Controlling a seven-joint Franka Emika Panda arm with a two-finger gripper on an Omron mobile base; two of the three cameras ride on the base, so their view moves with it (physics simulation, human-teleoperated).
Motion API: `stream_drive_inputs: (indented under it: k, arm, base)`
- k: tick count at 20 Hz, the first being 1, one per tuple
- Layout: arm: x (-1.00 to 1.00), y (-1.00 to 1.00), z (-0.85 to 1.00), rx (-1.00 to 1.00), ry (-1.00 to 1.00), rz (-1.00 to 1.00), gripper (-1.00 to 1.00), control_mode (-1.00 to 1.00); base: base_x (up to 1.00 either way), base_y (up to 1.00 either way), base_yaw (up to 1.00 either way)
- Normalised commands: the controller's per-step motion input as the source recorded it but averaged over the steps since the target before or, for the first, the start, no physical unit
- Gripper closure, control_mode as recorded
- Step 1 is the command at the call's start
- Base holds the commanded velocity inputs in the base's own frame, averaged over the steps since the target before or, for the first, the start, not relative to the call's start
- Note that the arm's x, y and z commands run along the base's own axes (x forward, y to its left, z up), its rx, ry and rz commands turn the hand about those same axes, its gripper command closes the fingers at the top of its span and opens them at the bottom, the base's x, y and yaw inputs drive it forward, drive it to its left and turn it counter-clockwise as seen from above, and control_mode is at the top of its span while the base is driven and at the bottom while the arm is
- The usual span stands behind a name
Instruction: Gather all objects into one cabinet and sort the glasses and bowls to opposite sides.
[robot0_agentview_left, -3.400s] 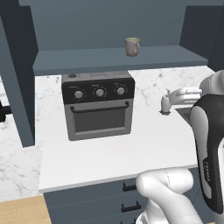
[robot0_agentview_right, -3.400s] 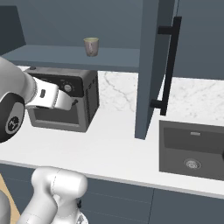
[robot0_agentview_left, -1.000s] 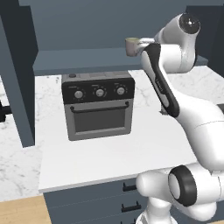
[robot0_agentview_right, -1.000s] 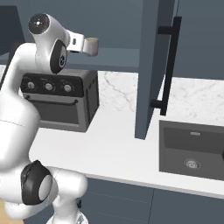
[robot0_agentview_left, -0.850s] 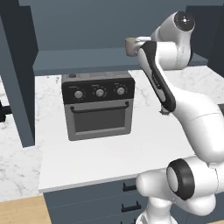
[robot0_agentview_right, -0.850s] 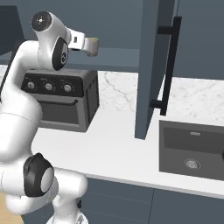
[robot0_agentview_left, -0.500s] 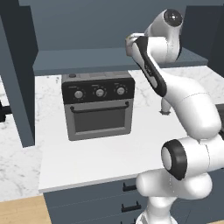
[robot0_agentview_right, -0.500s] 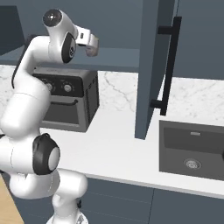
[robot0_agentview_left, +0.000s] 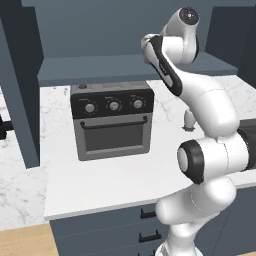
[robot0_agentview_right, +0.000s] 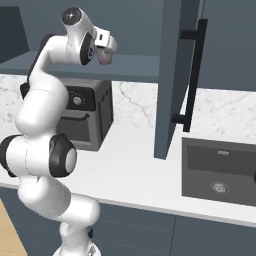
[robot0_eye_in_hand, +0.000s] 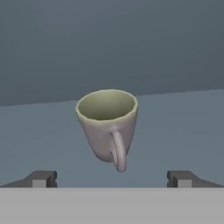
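Beige mug (robot0_eye_in_hand: 108, 124) sits dead ahead of the gripper (robot0_eye_in_hand: 112, 178) in the hand view, at 12 o'clock from the fingertips, upright on the slate-blue shelf (robot0_eye_in_hand: 183, 131), mouth up, handle turned toward the camera at about 6 o'clock on its body. Fingertips (robot0_eye_in_hand: 41, 178) are spread wide, one at 8 o'clock and one at 4 o'clock of the mug, nothing between them, no contact yet. Mug is narrower than the gap, so my read is a straight push forward along the hand's axis would put the fingers on either side of it. Handle facing the hand may get in the way; a grip on the body above or beside it looks safer.

Right base view: gripper (robot0_agentview_right: 106, 50) is up at shelf height above the toaster oven (robot0_agentview_right: 86, 117), mug (robot0_agentview_right: 105, 56) just beyond it, partly hidden by the hand. Cabinet door (robot0_agentview_right: 176, 75) with black bar handle (robot0_agentview_right: 191, 70) hangs open at 3 o'clock from the hand, sink (robot0_agentview_right: 220, 170) below it. Left base view: arm (robot0_agentview_left: 200, 100) reaches up to the shelf, hand hidden behind the wrist. Step judged: approach to grasp, mug not yet lifted.
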Motion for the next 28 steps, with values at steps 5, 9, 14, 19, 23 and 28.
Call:
stream_drive_inputs:
  k: [5,9,14,19,23,28]
  arm:
    - [0.46,0.0,-0.13,0.0,0.01,0.0,-1.0,-1.0]
    - [0.32,0.0,-0.13,0.0,0.03,0.0,-1.0,-1.0]
    - [0.26,-0.05,-0.04,0.01,0.02,0.0,-1.0,-1.0]
    - [0.2,-0.1,0.0,0.02,0.02,0.0,-1.0,-1.0]
    - [0.06,-0.01,0.0,0.0,0.01,0.0,-1.0,-1.0]
    - [0.0,0.0,0.0,0.0,0.0,0.0,-1.0,-1.0]
  base:
    - [0.0,0.0,0.0]
    - [0.0,0.0,0.0]
    - [0.0,0.0,0.0]
    - [0.0,0.0,0.0]
    - [0.0,0.0,0.0]
    - [0.0,0.0,0.0]
